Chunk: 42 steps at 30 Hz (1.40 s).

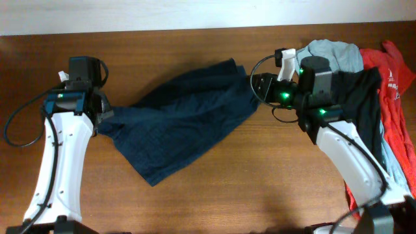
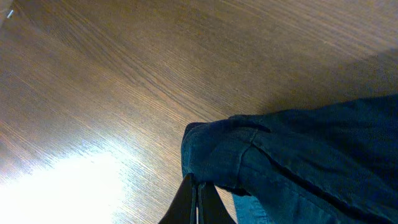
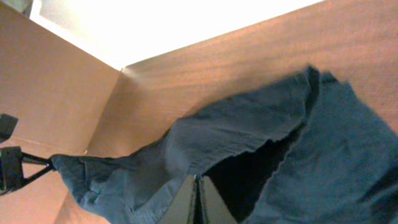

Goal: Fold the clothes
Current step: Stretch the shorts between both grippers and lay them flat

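The dark navy shorts (image 1: 185, 120) hang crumpled and twisted above the middle of the wooden table (image 1: 195, 201), held between both grippers. My left gripper (image 1: 106, 116) is shut on the shorts' left corner; in the left wrist view its fingers (image 2: 198, 185) pinch a bunched, stitched edge of the shorts (image 2: 298, 155). My right gripper (image 1: 255, 83) is shut on the shorts' upper right edge; in the right wrist view its fingers (image 3: 196, 180) pinch the hem of the shorts (image 3: 249, 134), lifted off the table beside a dark opening in the cloth.
A pile of other clothes lies at the right, under and behind my right arm: a red shirt (image 1: 396, 97), a black garment (image 1: 361, 97) and a light grey-blue piece (image 1: 335, 55). The table's far edge meets a white wall (image 1: 162, 13).
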{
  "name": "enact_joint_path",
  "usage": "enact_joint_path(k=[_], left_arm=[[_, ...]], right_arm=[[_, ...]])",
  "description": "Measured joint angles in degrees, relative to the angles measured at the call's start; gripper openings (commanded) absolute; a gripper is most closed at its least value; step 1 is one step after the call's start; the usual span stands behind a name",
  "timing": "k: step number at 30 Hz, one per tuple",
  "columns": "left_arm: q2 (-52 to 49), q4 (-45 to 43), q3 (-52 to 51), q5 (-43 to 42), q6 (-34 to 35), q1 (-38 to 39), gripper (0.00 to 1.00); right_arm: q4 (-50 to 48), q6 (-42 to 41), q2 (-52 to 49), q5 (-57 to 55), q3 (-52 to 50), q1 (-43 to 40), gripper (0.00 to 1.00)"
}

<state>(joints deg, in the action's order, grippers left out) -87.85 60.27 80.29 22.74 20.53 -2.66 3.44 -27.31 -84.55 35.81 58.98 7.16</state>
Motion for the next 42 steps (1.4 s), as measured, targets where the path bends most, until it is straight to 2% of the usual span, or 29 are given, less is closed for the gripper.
enact_joint_path(k=[8, 13, 21, 26, 31, 35, 42], left_arm=[[1.36, 1.79, -0.09, -1.20, -0.83, 0.00, 0.01], [3.85, 2.93, -0.09, -1.55, -1.25, 0.00, 0.00], [3.98, 4.31, -0.15, -3.41, -1.31, 0.55, 0.00], [5.68, 4.02, -0.15, -5.40, -1.46, 1.09, 0.00], [7.52, 0.15, -0.15, -5.38, -2.34, 1.07, 0.00], [7.28, -8.33, -0.26, -6.95, -6.38, 1.09, 0.00], [-0.98, -14.34, -0.26, -7.37, -8.98, 1.09, 0.00]], right_arm=[[1.20, 1.95, 3.02, -2.60, 0.00, -1.16, 0.04], [8.61, 2.29, 7.13, -3.65, 0.48, -2.56, 0.04], [16.50, 2.71, 25.44, -6.71, 0.48, -2.73, 0.04], [18.64, 2.95, 31.54, -7.32, 0.50, -2.73, 0.04], [18.23, 3.10, 28.22, -9.01, 0.59, -2.75, 0.04], [13.73, 3.13, 20.81, -10.38, 0.79, -3.08, 0.04], [-7.67, 3.15, 1.81, -10.69, 1.36, -3.32, 0.04]])
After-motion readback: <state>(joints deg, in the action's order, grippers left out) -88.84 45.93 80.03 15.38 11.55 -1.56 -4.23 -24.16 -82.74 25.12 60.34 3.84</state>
